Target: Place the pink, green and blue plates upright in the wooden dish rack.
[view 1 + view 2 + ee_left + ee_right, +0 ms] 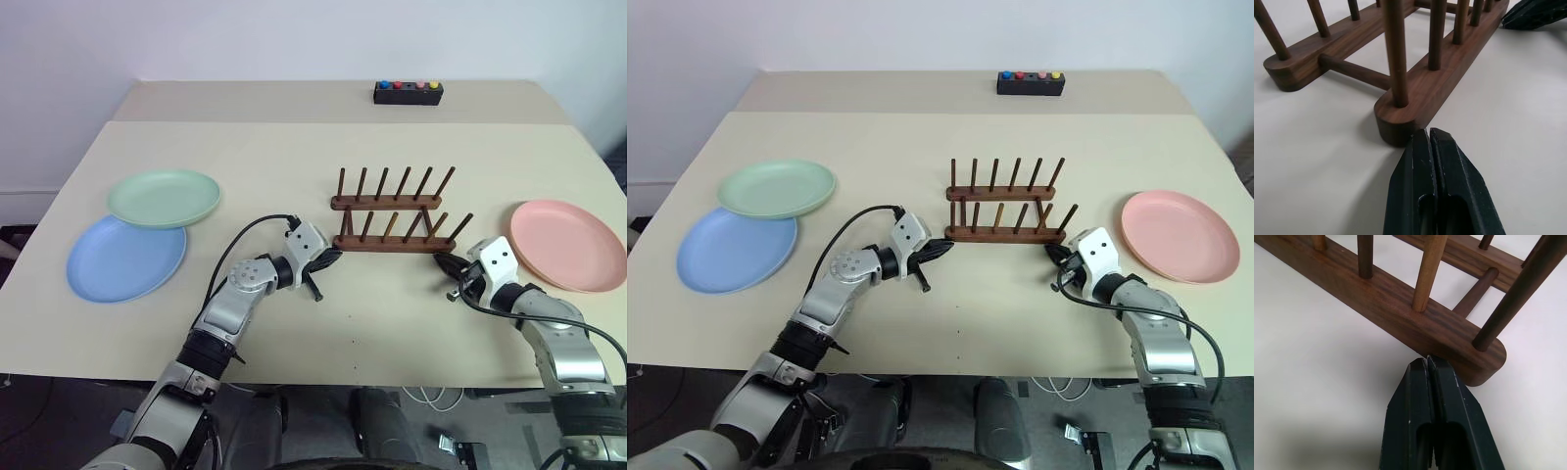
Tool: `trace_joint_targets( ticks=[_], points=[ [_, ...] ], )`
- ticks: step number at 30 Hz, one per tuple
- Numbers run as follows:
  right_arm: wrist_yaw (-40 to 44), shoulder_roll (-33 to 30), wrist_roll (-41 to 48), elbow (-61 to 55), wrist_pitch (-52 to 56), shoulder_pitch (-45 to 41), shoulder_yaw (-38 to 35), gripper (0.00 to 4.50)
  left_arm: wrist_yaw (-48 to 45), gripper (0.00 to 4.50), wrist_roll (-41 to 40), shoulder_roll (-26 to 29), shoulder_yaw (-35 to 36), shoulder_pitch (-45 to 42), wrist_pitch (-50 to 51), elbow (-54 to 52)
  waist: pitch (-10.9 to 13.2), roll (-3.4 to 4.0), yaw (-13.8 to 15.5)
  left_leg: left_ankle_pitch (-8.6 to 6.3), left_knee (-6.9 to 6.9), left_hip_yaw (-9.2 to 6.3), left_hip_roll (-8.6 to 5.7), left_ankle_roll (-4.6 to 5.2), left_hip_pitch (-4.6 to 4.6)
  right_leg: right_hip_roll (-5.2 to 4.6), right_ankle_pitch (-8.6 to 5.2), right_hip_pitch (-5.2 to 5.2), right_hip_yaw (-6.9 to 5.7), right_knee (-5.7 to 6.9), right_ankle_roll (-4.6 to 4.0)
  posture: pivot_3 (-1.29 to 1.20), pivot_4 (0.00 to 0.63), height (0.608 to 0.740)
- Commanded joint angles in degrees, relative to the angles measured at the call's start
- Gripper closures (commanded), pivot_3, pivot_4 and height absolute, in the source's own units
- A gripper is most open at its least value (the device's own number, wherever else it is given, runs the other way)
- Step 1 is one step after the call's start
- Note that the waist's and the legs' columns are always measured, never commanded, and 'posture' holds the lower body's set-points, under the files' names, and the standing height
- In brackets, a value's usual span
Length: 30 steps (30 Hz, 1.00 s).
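The wooden dish rack (390,221) stands empty in the middle of the table, its pegs upright. My left gripper (333,257) is shut and empty, its tip at the left end of the rack's near rail (1410,105). My right gripper (443,261) is also shut and empty, with its tip at the right end of that rail (1469,357). I cannot tell whether either tip touches the wood. The green plate (164,198) lies at the far left, overlapping the blue plate (122,262) below it. On the right, the pink plate (568,245) lies flat beside my right arm.
A black box with coloured buttons (408,92) sits at the back of the table. A seam runs across the tabletop behind the rack. The table's front edge (323,377) lies just below both forearms.
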Motion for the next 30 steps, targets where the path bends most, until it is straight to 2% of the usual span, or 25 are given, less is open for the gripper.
trace_joint_targets(
  ticks=[1,18,26,28,30],
  points=[
    [-0.4,0.6,-0.9,2.0,-0.7,-0.5,0.4,4.46,1.0,4.47,0.5,-0.4,1.1,-0.5,-1.1,0.5,0.0,0.0,0.0,0.0,0.0,0.0,0.0,0.0,0.0,0.0,0.0,0.0,0.0,0.0,0.0,0.0,0.15,0.734],
    [-0.8,1.5,-1.2,4.3,-3.2,-2.4,0.1,4.46,3.7,4.47,1.5,-1.8,2.5,-2.5,-3.1,4.4,0.0,0.0,0.0,0.0,0.0,0.0,-0.01,0.0,0.0,0.0,0.02,0.01,0.0,0.0,0.03,0.0,0.15,0.734],
    [4.8,-4.5,4.1,-4.2,0.8,4.1,-5.3,4.46,-2.9,4.47,-3.0,1.3,3.0,2.5,0.1,-5.1,0.0,0.02,0.0,0.0,-0.16,-0.01,-0.01,0.0,-0.02,-0.01,-0.01,-0.05,0.0,-0.02,0.09,0.0,0.15,0.734],
    [6.1,-7.4,6.3,-5.6,3.7,6.5,-9.2,3.95,-6.6,4.49,-6.0,3.3,3.3,4.9,1.9,-9.9,0.0,0.02,0.1,0.0,-0.18,-0.01,-0.01,0.0,-0.04,-0.01,-0.02,-0.07,0.0,-0.02,0.09,0.0,0.15,0.734],
    [7.6,-9.8,7.6,-7.2,5.1,8.8,-12.1,3.16,-9.5,4.49,-8.1,5.2,3.2,6.7,3.5,-13.6,0.0,0.04,0.1,0.0,-0.17,-0.01,-0.01,0.0,-0.06,-0.02,-0.03,-0.08,0.0,-0.02,0.07,0.0,0.15,0.734]
  ],
)
